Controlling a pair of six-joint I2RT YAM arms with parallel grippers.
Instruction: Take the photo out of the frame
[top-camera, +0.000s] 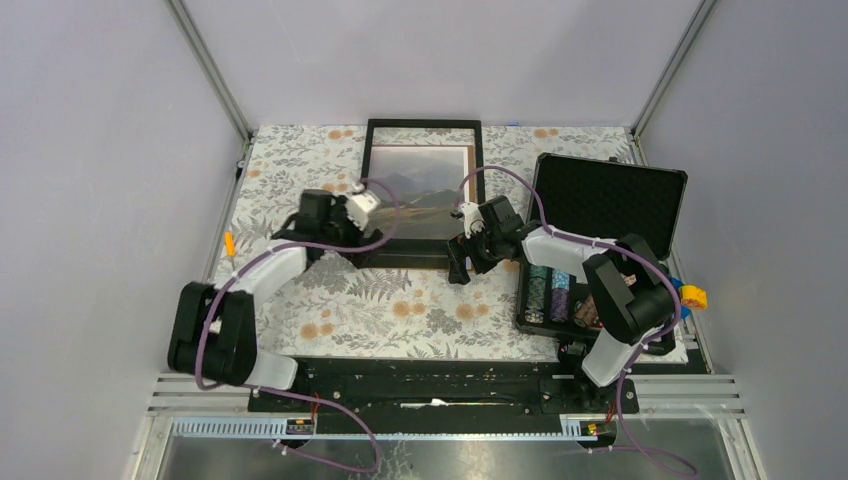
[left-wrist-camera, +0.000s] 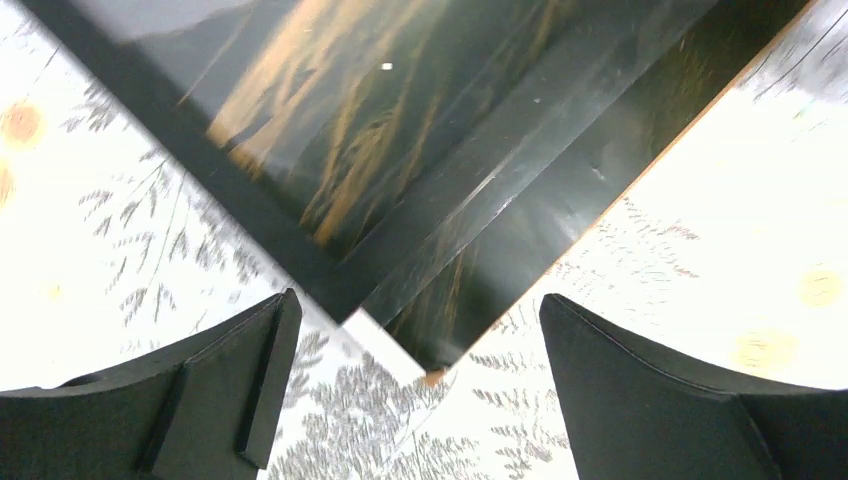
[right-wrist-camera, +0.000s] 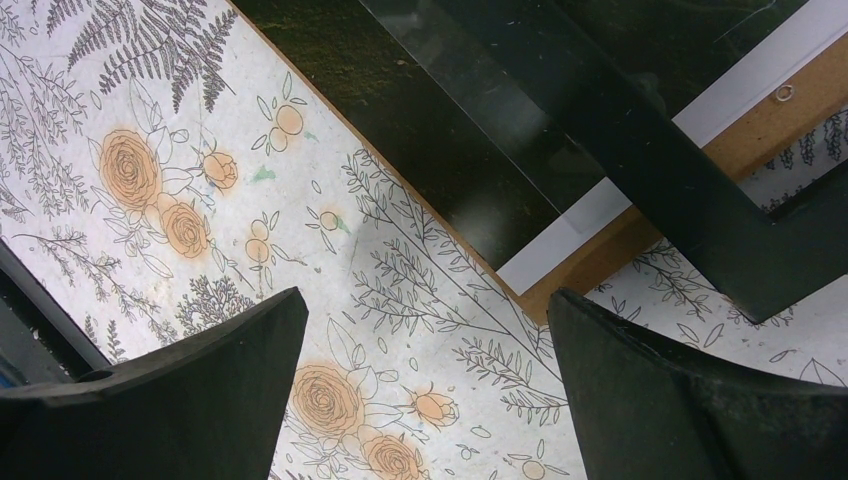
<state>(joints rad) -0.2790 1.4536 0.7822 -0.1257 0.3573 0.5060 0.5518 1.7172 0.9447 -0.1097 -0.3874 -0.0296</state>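
The black frame (top-camera: 424, 128) lies flat at the table's back middle, and the photo (top-camera: 420, 180) of grey mountains over olive hills shows inside it. My left gripper (top-camera: 372, 232) hovers open over the frame's near left corner (left-wrist-camera: 330, 290). There a dark glossy sheet with a brown edge (left-wrist-camera: 520, 230) sticks out from under the frame. My right gripper (top-camera: 462, 252) stands open by the near right corner. There the frame bar (right-wrist-camera: 700, 220) lies askew over the photo's white border (right-wrist-camera: 590, 225) and a brown backing board (right-wrist-camera: 590, 275). Both pairs of jaws hold nothing.
An open black case (top-camera: 610, 200) with stacked poker chips (top-camera: 552, 290) stands right of the frame, under my right arm. A yellow object (top-camera: 693, 295) lies just right of the case. A small orange piece (top-camera: 229, 243) lies near the left table edge. A floral cloth (top-camera: 400, 310) covers the table.
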